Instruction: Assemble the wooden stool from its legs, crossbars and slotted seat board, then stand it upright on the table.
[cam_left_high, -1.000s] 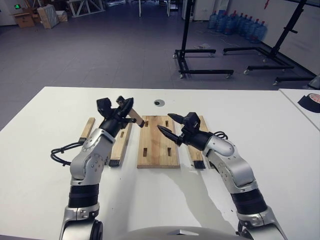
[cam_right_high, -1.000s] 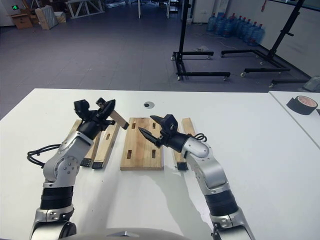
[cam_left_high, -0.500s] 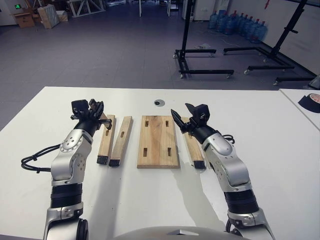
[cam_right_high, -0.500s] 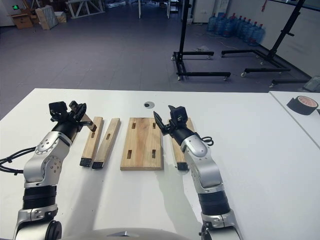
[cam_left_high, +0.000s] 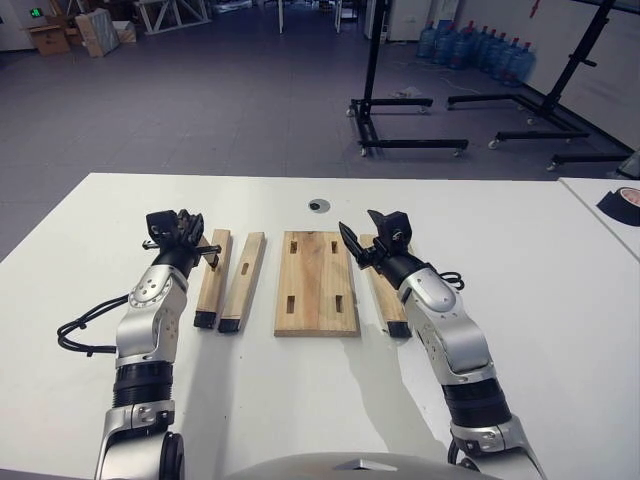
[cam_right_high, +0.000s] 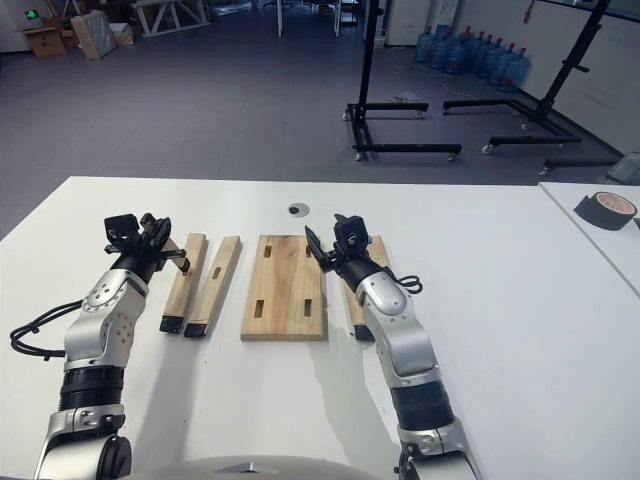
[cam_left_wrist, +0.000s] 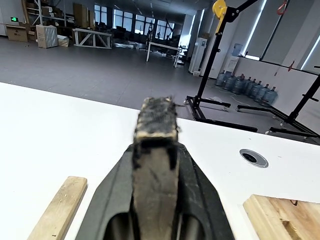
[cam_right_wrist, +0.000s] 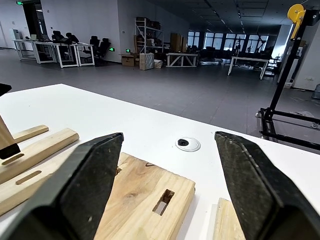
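Meanwhile, left gripper (cam_left_high: 180, 226) clamps a short wooden piece (cam_left_wrist: 155, 137) beside two flat-lying legs (cam_left_high: 212, 285); right gripper (cam_left_high: 365, 238) hangs partly open, empty, over the slotted seat board (cam_left_high: 315, 285).

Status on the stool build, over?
Left gripper shut on a wooden piece, right gripper open over the seat board's right edge. Seat board flat, slots empty. Two legs flat beside it, nothing blocking.

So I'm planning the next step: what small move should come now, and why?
Probably lower the left tool to set its stick down on the table: it grips the stick above the table, while the right tool hovers open over a leg's far end.
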